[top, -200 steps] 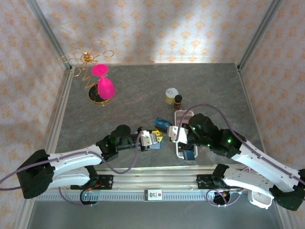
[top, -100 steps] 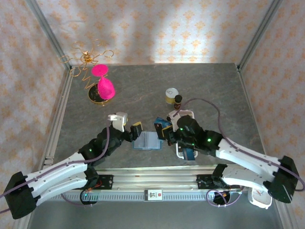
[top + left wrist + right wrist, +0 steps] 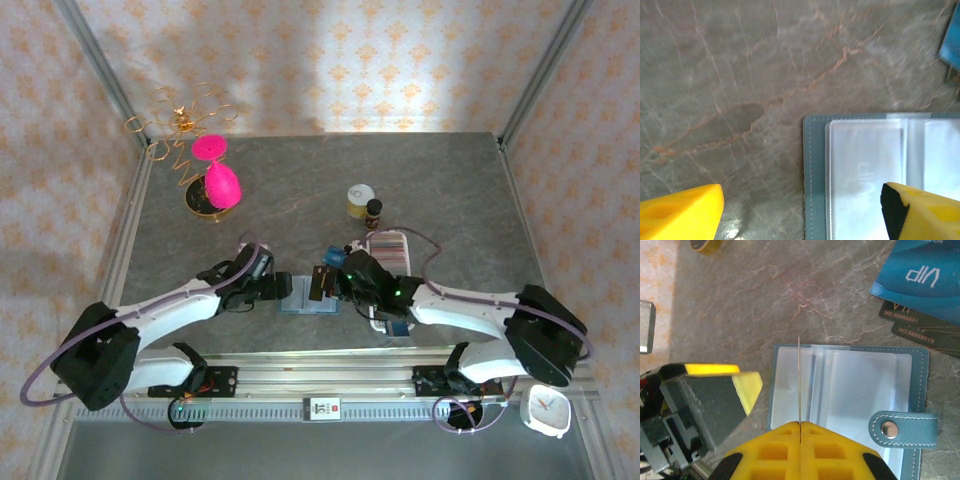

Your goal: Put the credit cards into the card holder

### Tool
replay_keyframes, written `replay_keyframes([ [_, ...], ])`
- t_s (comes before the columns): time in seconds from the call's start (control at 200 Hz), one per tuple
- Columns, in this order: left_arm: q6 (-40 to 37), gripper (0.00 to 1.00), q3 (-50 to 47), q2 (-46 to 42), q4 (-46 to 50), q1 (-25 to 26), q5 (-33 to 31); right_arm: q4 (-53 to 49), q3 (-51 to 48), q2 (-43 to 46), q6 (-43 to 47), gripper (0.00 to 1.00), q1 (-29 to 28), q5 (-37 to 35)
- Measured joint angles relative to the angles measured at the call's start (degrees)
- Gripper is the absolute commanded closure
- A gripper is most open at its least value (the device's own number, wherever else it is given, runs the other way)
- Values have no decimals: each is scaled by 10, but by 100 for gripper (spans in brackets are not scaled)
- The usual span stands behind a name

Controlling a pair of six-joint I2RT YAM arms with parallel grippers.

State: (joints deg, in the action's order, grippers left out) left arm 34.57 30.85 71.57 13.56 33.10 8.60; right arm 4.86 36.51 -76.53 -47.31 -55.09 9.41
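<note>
Apparently edge-on card point(image 3: 799, 380) in right claw point(image 3: 800, 424)

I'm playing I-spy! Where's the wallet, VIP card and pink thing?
card holder point(image 3: 860, 390): right wrist view, clear sleeve.
VIP card point(image 3: 925, 280): right wrist view, printed face.
pink thing point(image 3: 222, 186): top view, lower bulb.

The card holder point(image 3: 300, 299) lies on the table point(image 3: 300, 190); credit cards point(image 3: 920, 275) just behind it.

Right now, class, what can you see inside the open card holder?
The card holder lies open, showing clear plastic sleeves that look empty. One card, pinched edge-on in the right jaws, hides a strip of them; any sleeves underneath are covered.
</note>
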Motion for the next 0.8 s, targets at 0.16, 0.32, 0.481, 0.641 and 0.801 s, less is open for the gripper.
replay_keyframes([
  [0.16, -1, 22, 3, 32, 2, 0, 36, 7, 7, -36, -16, 100, 0, -2],
  [0.32, -16, 27, 13, 47, 1, -1, 49, 16, 10, -51, -21, 100, 0, -2],
  [0.481, -22, 33, 18, 57, 5, -1, 44, 21, 17, -66, -22, 100, 0, -1],
  [0.641, -28, 37, 29, 71, 19, 3, 32, 29, 21, -74, -22, 100, 0, 5],
  [0.801, -31, 40, 38, 81, 32, 14, 12, 36, 21, -79, -22, 100, 0, 11],
])
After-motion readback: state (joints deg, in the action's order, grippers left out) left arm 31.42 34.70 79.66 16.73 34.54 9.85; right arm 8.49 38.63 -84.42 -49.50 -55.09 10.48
